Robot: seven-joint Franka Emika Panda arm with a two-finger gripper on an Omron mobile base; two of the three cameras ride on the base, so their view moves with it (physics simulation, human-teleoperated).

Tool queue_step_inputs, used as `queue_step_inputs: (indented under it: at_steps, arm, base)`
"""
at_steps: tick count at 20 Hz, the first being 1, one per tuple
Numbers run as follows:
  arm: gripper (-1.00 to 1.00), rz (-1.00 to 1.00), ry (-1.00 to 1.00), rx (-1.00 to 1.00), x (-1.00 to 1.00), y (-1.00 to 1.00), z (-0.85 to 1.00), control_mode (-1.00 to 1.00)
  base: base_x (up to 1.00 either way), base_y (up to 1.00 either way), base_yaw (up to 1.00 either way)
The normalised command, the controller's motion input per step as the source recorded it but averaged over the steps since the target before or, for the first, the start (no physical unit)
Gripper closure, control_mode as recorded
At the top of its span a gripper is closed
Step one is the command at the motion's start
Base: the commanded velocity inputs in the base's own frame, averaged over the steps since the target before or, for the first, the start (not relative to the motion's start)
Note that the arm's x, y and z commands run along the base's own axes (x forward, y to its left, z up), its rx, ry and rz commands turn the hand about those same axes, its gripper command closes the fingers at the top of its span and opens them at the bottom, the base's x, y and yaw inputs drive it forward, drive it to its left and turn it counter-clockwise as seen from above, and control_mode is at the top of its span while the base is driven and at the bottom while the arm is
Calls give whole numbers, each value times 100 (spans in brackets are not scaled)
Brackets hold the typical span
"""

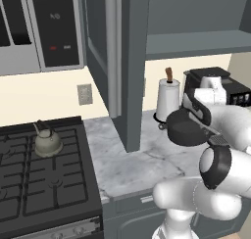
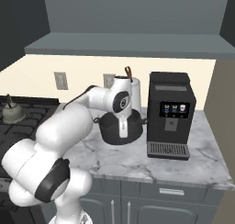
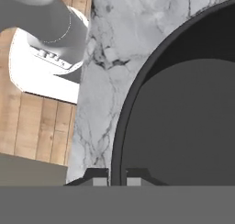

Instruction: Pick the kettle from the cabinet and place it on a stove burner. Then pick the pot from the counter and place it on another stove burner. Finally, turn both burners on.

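Between tool (image 3: pixel 117 177) fingertips: pot (image 3: pixel 183 126) rim | pot: round, dark charcoal, low-walled | tool: clenched on rim

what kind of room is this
A simulated home kitchen, by the look of it: a black gas cooktop with a kettle on it, a marble counter, and a coffee machine.

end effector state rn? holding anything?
End effector: closed on the rim of the round, low, dark charcoal pot, one fingertip each side of the wall, over the white-grey veined marble counter.
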Motion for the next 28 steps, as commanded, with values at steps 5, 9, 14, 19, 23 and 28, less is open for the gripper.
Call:
queue_step_inputs:
  at_steps: [5,9,14,19,23,28]
  arm:
    - [100,-1,0,-3,-45,-3,38,-100]
    - [100,0,0,-1,-46,-3,35,-100]
    - [100,0,0,0,-54,-4,33,-100]
    - [100,0,0,0,-53,-3,35,-100]
    - [100,0,0,0,-53,-1,31,-100]
    - [100,0,0,0,-55,-1,27,-100]
  base:
    - [0,0,0]
    - [0,0,0]
    - [0,0,0]
    - [0,0,0]
    - [0,0,0]
    - [0,0,0]
